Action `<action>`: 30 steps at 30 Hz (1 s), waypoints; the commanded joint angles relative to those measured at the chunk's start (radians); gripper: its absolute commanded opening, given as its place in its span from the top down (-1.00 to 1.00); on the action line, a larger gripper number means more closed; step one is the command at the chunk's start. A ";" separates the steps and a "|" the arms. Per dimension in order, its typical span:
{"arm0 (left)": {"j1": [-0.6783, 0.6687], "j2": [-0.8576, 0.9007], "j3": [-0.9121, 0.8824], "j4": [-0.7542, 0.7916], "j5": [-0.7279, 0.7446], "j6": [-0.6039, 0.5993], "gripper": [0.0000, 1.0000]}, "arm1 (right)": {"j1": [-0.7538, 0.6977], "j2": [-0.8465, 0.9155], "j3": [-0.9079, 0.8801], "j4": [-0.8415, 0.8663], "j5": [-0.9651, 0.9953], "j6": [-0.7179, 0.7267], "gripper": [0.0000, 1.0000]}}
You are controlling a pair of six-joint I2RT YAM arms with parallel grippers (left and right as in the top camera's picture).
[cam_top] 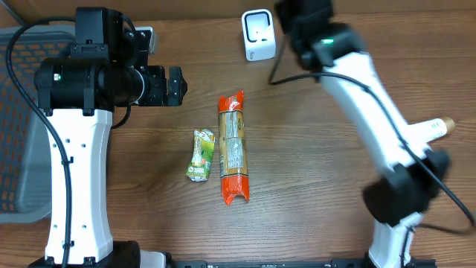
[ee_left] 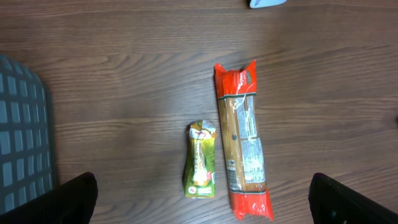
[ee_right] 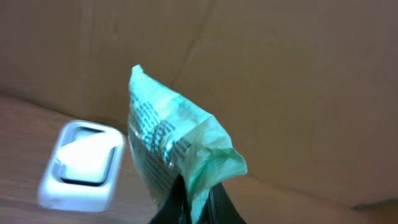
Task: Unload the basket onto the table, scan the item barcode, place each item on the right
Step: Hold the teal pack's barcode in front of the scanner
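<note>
The right claw point(ee_right: 194, 208) is closed tight on the bottom of a crinkled teal-green packet point(ee_right: 168, 143); only the dark finger roots show at the lower edge of the wrist view. The packet stands up out of the grip with its long axis nearly vertical, leaning a little left. One pointed corner is uppermost and a face with dark print is turned toward the camera. Just beside it, low and to the left, sits the white barcode scanner point(ee_right: 81, 165), near the far edge of the table point(cam_top: 312, 186). A brown cardboard-coloured wall rises behind it, so there is little room beyond.

From above, the right claw and packet are both out of frame (nothing of the grip can be read there).

The left claw point(cam_top: 175, 85) is spread wide, holds nothing, and hangs above bare wood. Between the arms a long orange-ended package point(cam_top: 232, 149) lies with its long axis running near to far. A small green pouch point(cam_top: 201, 155) lies just left of it, roughly parallel. A grey basket point(cam_top: 18, 112) borders the left edge.
</note>
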 commanded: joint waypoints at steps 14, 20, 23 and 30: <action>0.003 0.000 0.000 0.004 -0.003 0.023 -1.00 | 0.031 0.307 0.005 0.399 0.092 -0.798 0.93; 0.003 0.000 0.000 0.004 -0.003 0.023 -0.99 | 0.050 0.320 0.005 0.399 0.088 -0.796 0.93; 0.003 0.000 0.000 0.004 -0.003 0.023 -0.99 | 0.055 0.320 0.005 0.399 0.088 -0.799 0.93; 0.003 0.000 0.000 0.004 -0.003 0.023 -0.99 | 0.063 0.320 0.005 0.344 0.088 -0.799 0.93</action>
